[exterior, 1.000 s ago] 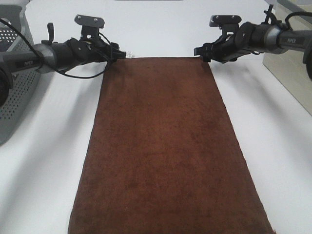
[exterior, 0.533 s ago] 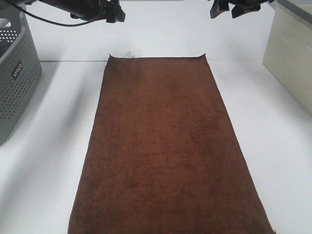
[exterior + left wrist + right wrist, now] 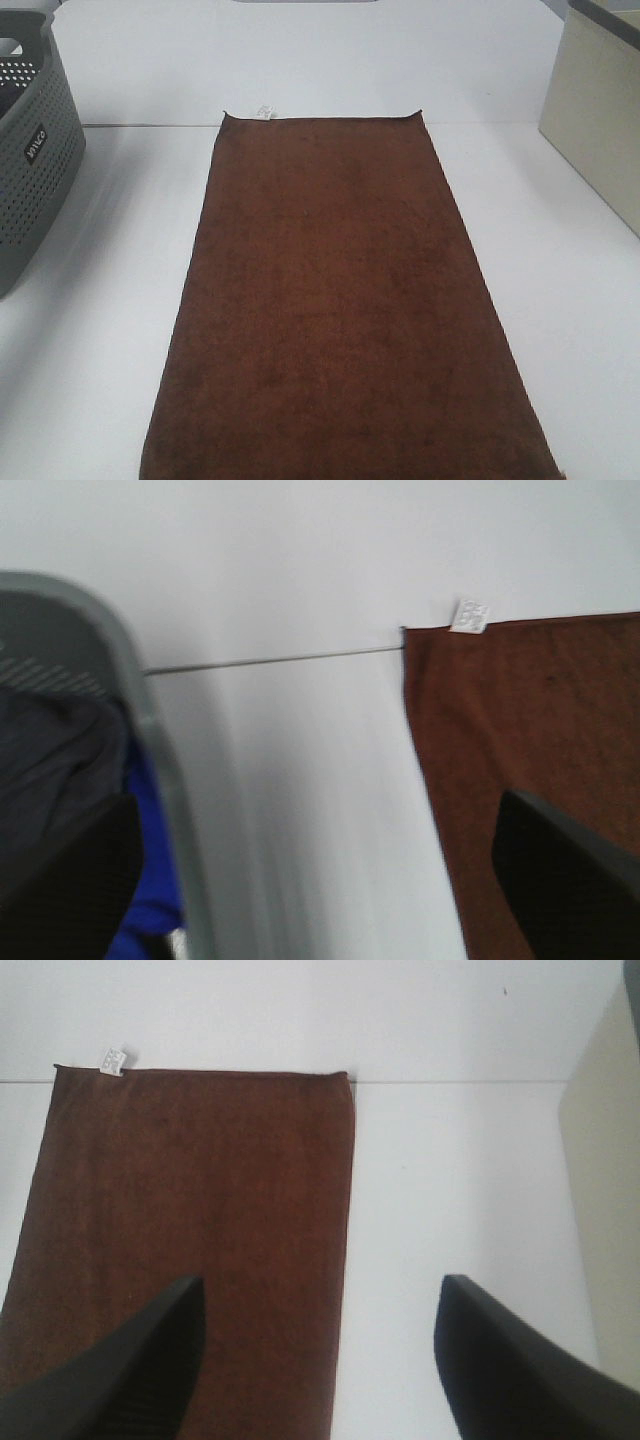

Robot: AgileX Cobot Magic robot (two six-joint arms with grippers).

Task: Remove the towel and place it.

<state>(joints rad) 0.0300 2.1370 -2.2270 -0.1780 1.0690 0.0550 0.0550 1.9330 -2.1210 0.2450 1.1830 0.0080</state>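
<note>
White surface (image 3: 120, 330) under flat light, seam running across it toward the far side. Spread flat down the middle: the towel (image 3: 340, 300), dark reddish-brown, long axis running 12 to 6 in the high view, near end off the bottom edge of that view. Small white tag (image 3: 265, 112) on the far short edge, toward the 11 o'clock corner. Grey perforated basket (image 3: 30, 150) at 9 to 10 o'clock, well apart from the cloth; beige box (image 3: 600, 120) at 2 to 3 o'clock, also apart.

Neither arm visible from above. Left pincer (image 3: 320, 880) spread wide with nothing between its fingers, hanging over the strip of bare surface between basket rim and the towel's long left edge, the tag corner lying ahead of it. Right pincer (image 3: 315, 1360) likewise wide and empty, one finger over the cloth, the other over bare surface, straddling the towel's right long edge.

Probably little left to do: towel out of the basket and lying smooth. Each far corner nearest to the arm on its own side, should any straightening be wanted.
</note>
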